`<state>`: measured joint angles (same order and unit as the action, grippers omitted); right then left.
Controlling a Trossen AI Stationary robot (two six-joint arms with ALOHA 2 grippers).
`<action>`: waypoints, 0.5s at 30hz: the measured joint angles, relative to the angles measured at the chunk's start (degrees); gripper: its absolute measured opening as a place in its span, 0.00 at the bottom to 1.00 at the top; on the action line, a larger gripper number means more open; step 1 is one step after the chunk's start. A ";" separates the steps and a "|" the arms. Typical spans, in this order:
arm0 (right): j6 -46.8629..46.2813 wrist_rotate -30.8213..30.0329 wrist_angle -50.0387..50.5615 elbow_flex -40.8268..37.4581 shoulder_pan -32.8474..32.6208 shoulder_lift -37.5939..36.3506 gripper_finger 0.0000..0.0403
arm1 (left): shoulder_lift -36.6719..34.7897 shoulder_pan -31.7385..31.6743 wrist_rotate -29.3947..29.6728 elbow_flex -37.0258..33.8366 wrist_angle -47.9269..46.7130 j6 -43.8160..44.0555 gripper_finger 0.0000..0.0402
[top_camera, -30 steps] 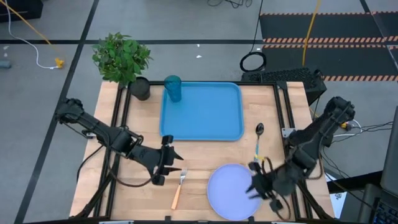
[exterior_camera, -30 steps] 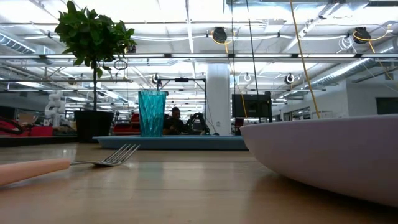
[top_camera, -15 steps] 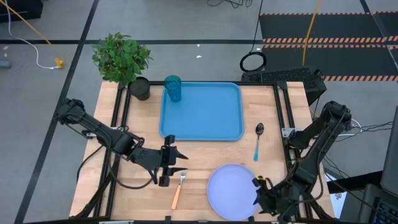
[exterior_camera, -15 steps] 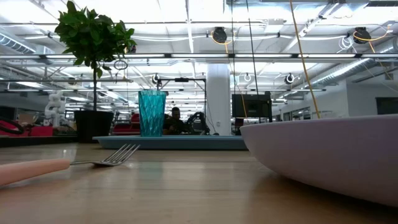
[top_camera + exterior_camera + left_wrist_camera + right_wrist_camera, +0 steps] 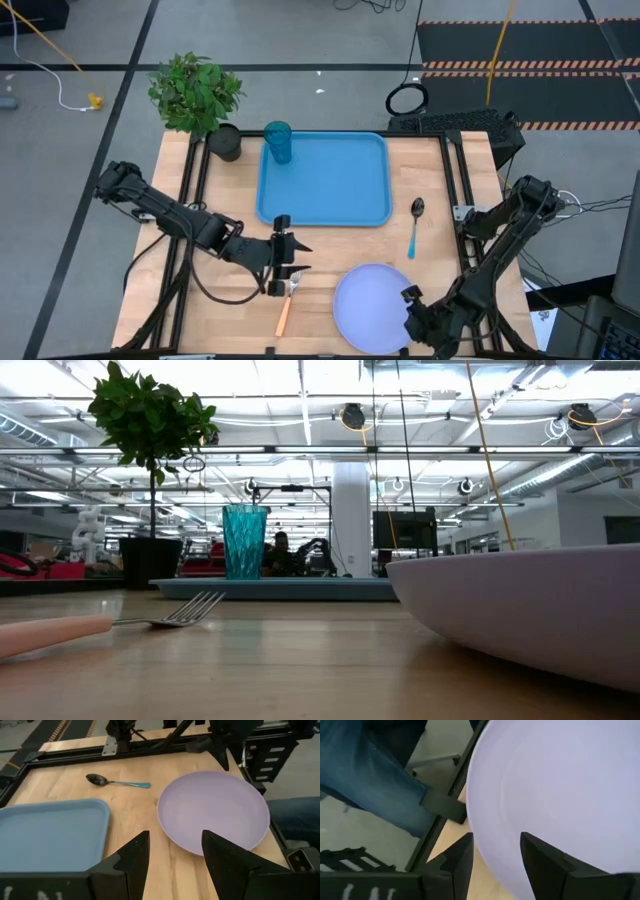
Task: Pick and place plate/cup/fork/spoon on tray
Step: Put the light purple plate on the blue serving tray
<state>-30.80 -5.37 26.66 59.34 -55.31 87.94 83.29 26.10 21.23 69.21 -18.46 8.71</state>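
Progress: only the cup (image 5: 278,141) stands on the tray (image 5: 330,185), in its far corner beside the potted plant (image 5: 197,93); plate, fork and spoon are left.
Plate (image 5: 375,308): round, smooth, pale lavender, on the wooden surface (image 5: 320,290) near the tray's front edge.
Fork (image 5: 287,302): orange handle, metal head, beside the plate.
Spoon (image 5: 414,226): teal handle, just beside the tray.
Left claw (image 5: 289,268): released, over the fork's head.
Right claw (image 5: 412,318): spread apart at the plate's rim, grasping nothing.
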 joint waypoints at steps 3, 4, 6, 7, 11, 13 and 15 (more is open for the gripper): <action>-1.53 1.31 -2.93 -2.17 0.00 -0.05 0.38 | 0.02 -0.36 0.00 0.00 -0.15 -0.13 0.46; -1.53 2.12 -3.93 -3.10 0.00 -0.04 0.38 | 0.01 -0.36 0.00 -0.01 -0.13 -0.56 0.46; -1.55 3.06 -6.80 -5.04 -0.06 -0.04 0.38 | 0.00 -0.36 -0.02 0.00 -0.08 -0.92 0.46; -1.39 3.82 -8.09 -5.85 -0.09 -0.04 0.38 | 0.00 -0.36 -0.08 -0.01 -0.12 -0.93 0.46; 1.16 4.90 -9.90 -8.28 -0.72 -0.04 0.38 | 0.00 -0.76 -0.13 0.00 -0.10 -1.11 0.46; 3.00 5.02 -10.05 -9.25 -0.98 -0.04 0.38 | 0.00 -0.94 -0.12 0.00 -0.08 -1.67 0.46; 4.80 4.92 -10.14 -9.87 -1.07 -0.04 0.38 | 0.00 -1.14 -0.13 0.00 0.01 -2.17 0.46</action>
<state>-25.99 -0.45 16.52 49.47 -56.38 87.90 83.29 24.96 21.10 69.21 -18.45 6.54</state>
